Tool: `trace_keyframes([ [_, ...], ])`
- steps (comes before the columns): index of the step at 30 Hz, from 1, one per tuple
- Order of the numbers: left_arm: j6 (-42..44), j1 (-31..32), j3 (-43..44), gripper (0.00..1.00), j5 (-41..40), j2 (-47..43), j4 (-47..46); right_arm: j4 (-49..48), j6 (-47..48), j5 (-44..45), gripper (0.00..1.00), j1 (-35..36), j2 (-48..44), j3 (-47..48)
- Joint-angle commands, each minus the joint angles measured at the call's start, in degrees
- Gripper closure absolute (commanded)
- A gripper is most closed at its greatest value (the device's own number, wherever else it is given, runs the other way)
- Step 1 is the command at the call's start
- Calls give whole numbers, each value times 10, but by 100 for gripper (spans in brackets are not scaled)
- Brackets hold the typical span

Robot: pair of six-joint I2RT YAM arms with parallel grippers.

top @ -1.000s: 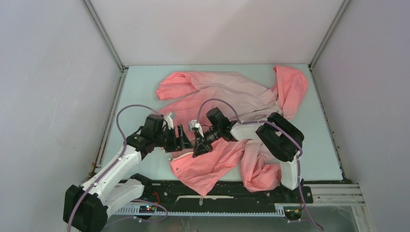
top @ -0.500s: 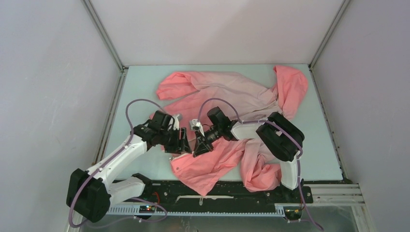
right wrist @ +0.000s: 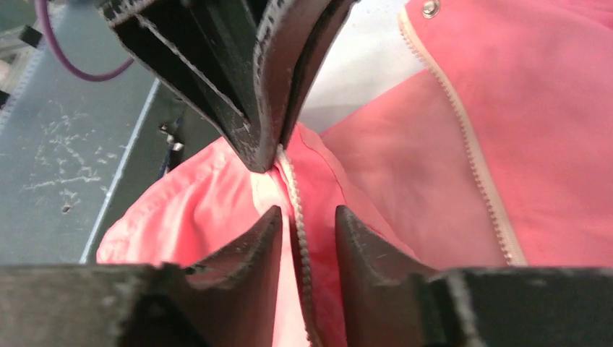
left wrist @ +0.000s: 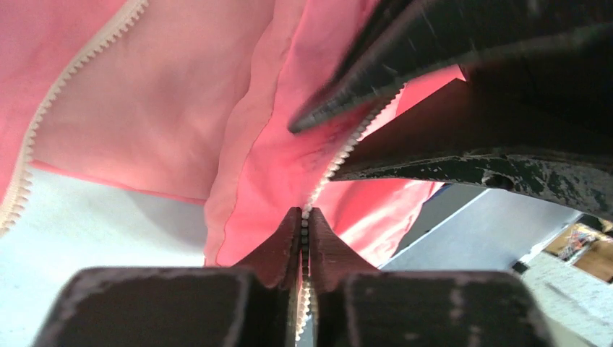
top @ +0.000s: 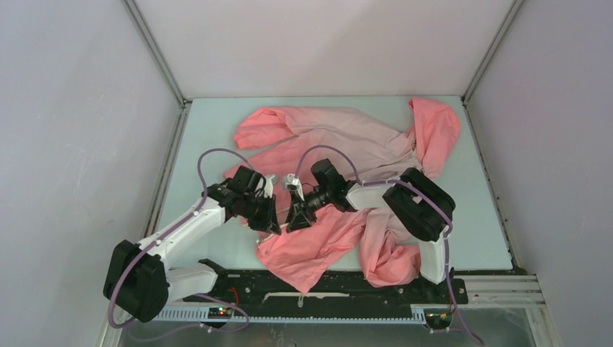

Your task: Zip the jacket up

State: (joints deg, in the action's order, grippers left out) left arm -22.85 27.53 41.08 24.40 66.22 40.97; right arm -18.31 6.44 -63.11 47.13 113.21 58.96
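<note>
The coral-pink jacket [top: 340,134] lies spread open over the pale table [top: 209,137], its hood at the back right. Both grippers meet over its lower front flap. My left gripper [top: 275,221] [left wrist: 303,212] is shut on the whitish zipper strip [left wrist: 345,149], whose teeth run between its pads. Facing it, my right gripper [top: 294,220] [right wrist: 307,212] stands open. The same zipper strip [right wrist: 298,235] passes loosely between its fingers, touching neither. The other zipper edge [right wrist: 470,144] lies flat on the fabric farther back, apart from this one.
White enclosure walls with metal corner posts [top: 155,58] surround the table on three sides. A black rail [top: 325,285] runs along the near edge between the arm bases. A metal snap [right wrist: 431,8] sits at the top of the flat zipper edge.
My left gripper shut on the zipper strip. My right gripper, shut before, has opened and let the strip go.
</note>
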Motion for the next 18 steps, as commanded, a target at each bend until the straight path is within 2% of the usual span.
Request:
trace_keyframes([
  [1, 20, 6, 37, 98, 14, 1, -13, -111, -60, 70, 54, -1, -31, -35],
  [2, 20, 6, 35, 100, 18, -1, -17, -132, -78, 82, 52, -3, -39, -46],
  [3, 20, 6, 34, 100, 25, -3, -22, -145, -99, 95, 43, -4, -45, -56],
  [5, 20, 6, 31, 100, 40, -4, -30, -143, -119, 139, 7, -5, -71, -76],
  [6, 20, 6, 30, 100, 45, -5, -33, -138, -128, 169, 1, -3, -87, -92],
  [13, 1, 6, 8, 100, 110, -17, -94, -96, -272, 452, 0, 27, -248, -212],
  [18, -4, 6, 0, 100, 146, -2, -136, -152, -380, 674, 0, 149, -322, -288],
])
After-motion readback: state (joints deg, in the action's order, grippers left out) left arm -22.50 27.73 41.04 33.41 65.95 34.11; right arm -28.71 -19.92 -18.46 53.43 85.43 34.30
